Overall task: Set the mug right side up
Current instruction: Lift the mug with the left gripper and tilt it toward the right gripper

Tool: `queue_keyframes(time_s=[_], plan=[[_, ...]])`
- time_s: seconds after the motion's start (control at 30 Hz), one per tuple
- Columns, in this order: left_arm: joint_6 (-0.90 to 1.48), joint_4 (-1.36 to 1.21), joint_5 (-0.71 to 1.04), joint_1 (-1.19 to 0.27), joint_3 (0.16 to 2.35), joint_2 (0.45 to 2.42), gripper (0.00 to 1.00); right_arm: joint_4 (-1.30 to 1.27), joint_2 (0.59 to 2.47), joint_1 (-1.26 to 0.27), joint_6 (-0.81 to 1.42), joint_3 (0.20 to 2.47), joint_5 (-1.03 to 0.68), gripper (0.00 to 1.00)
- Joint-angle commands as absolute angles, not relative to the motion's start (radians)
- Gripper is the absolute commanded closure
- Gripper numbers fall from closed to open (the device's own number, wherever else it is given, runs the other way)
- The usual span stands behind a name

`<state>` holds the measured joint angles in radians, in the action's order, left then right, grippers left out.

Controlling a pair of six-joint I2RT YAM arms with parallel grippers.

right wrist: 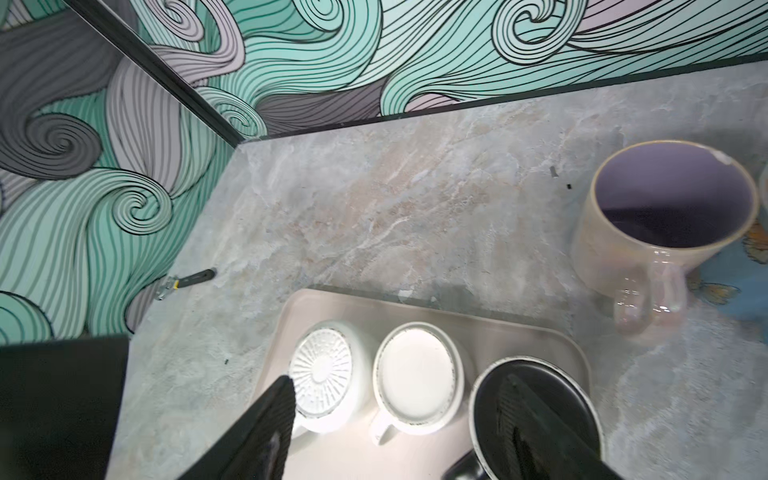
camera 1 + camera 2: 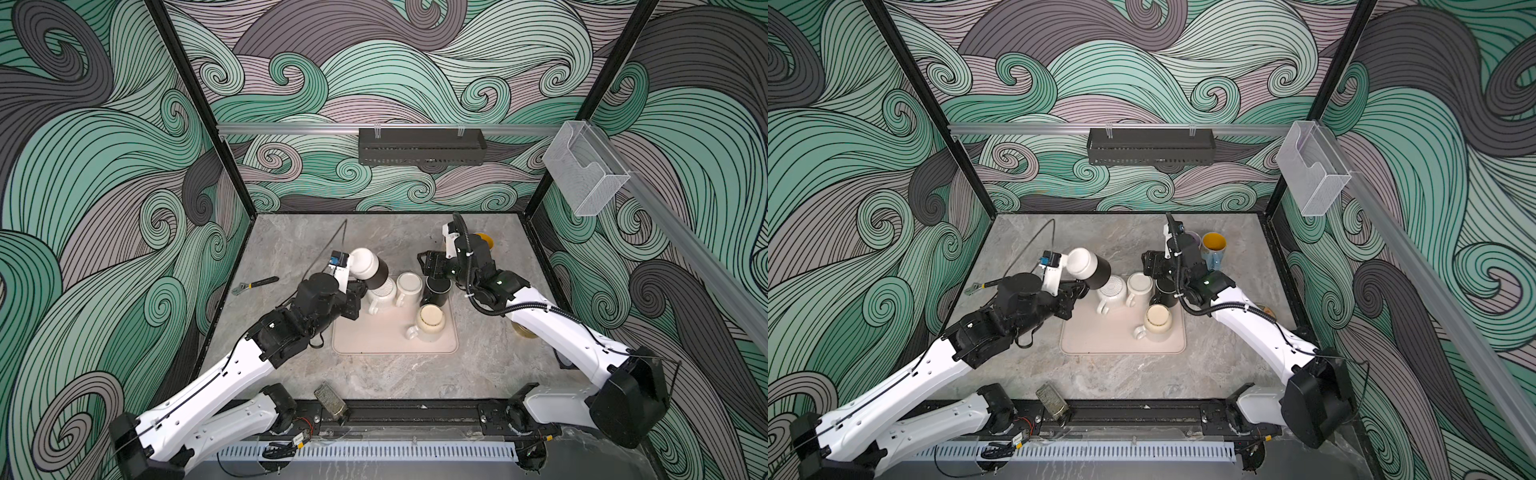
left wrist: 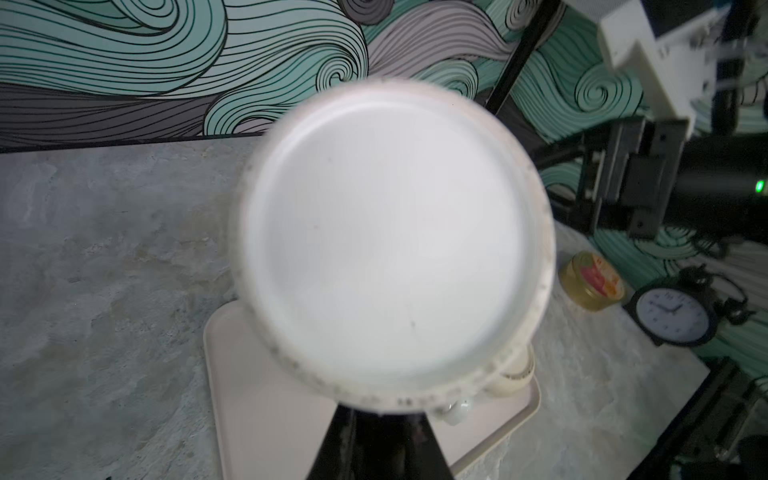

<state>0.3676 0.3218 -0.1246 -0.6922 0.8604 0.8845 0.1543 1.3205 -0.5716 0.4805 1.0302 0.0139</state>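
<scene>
A mug (image 2: 369,268) with a white base and a dark brown body hangs tilted above the back left corner of the beige tray (image 2: 374,343). Its base points left and up. My left gripper (image 2: 360,287) is shut on the mug from below. In the left wrist view the mug's round white base (image 3: 395,249) fills the middle, and the dark shut fingers (image 3: 374,444) show beneath it. My right gripper (image 2: 430,266) hovers open over the tray's back right, its fingers (image 1: 270,424) spread above the mugs with nothing between them.
On the tray stand an upturned ribbed white mug (image 2: 381,293), an upturned plain white mug (image 2: 409,286), a black mug (image 2: 436,291) and an upturned cream mug (image 2: 430,320). Upright mugs (image 1: 665,216) (image 2: 1213,245) stand back right. Wrench (image 2: 254,285) left; jar (image 3: 592,280) and clock (image 3: 669,311) right.
</scene>
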Motion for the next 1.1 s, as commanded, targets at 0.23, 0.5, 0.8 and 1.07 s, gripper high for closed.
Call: queue_keyframes(time_s=[0.23,0.5,0.8,1.07], plan=[[0.725,-0.296,0.339,-0.422,0.805,0.925,1.0,-0.037,1.282,-0.566,0.677,0.952,-0.157,0.24],[0.982,-0.552,0.426,-0.376,0.746,1.003,1.0,-0.21,1.269,-0.577,0.851,0.897,-0.29,0.25],[1.141,-0.746,0.426,-0.375,0.669,1.035,1.0,-0.446,1.295,-0.584,1.03,0.857,-0.418,0.29],[1.243,-0.883,0.445,-0.376,0.66,1.102,1.0,-0.533,1.367,-0.628,1.088,0.912,-0.517,0.35]])
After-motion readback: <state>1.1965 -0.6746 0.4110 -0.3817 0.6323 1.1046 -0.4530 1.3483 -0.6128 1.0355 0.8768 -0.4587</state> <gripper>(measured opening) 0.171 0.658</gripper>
